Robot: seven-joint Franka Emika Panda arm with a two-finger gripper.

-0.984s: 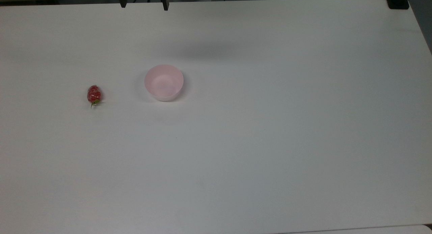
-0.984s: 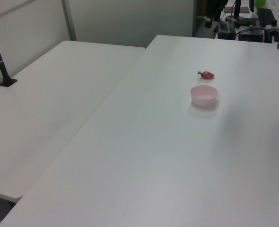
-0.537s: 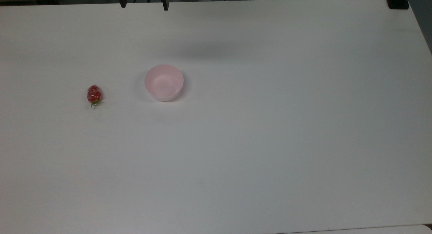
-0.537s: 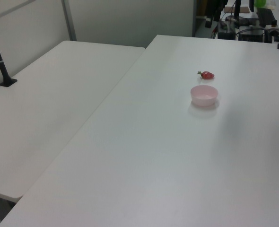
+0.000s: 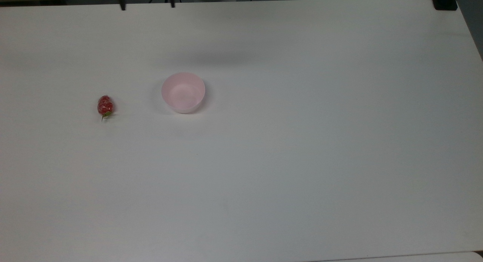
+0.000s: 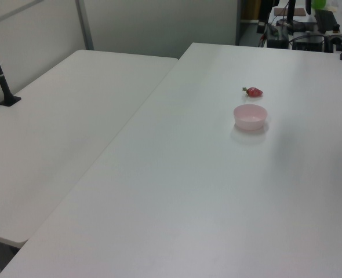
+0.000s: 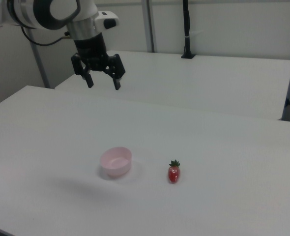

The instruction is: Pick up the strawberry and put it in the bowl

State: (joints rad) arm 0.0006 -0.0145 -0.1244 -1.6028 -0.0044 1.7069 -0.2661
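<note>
Bare table (image 5: 302,160) around strawberry (image 5: 105,105)

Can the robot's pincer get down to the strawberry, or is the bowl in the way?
Probably yes. The pincer hangs open, high above the table. The strawberry lies bare, apart from the bowl, nothing covering it.

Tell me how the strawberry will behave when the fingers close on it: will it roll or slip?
The strawberry looks glossy, so it may slip. Its rounded oval body lies free on the table, so a nudge would probably roll it. It looks light for the open gripper.

White table (image 5: 302,160), strawberry (image 5: 105,105) lying near pink bowl (image 5: 183,92)
</note>
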